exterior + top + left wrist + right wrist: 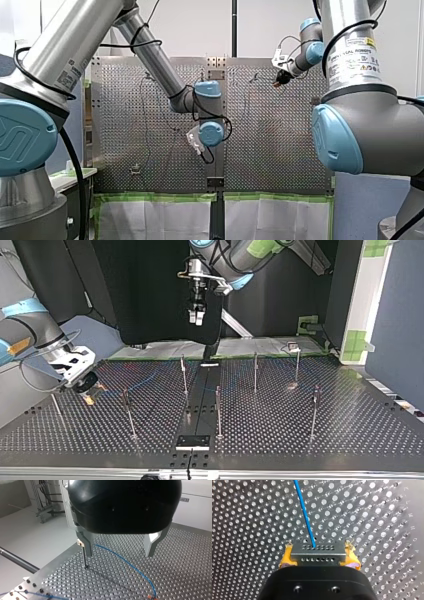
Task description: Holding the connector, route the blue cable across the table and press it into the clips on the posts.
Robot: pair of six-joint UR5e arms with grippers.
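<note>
Connector (317,559) held low, routing barely begun

My right pincer (318,555) is closed on the connector, its yellow pads (285,558) clamping the two short ends, so the blue cable (305,515) leaves the forward face freely and runs ahead over the perforated table (374,517). It hangs low, probably to keep the cable near clip height. In the top view the nearest post (128,412) stands just beside this pincer, and further posts (218,410) rise between it and the far side (each a possible snag for a taut line); their clips are too small to make out. Farthest back, my left pincer (196,316) hovers high, jaws spread wide and empty, seemingly parked clear of the route.
</note>
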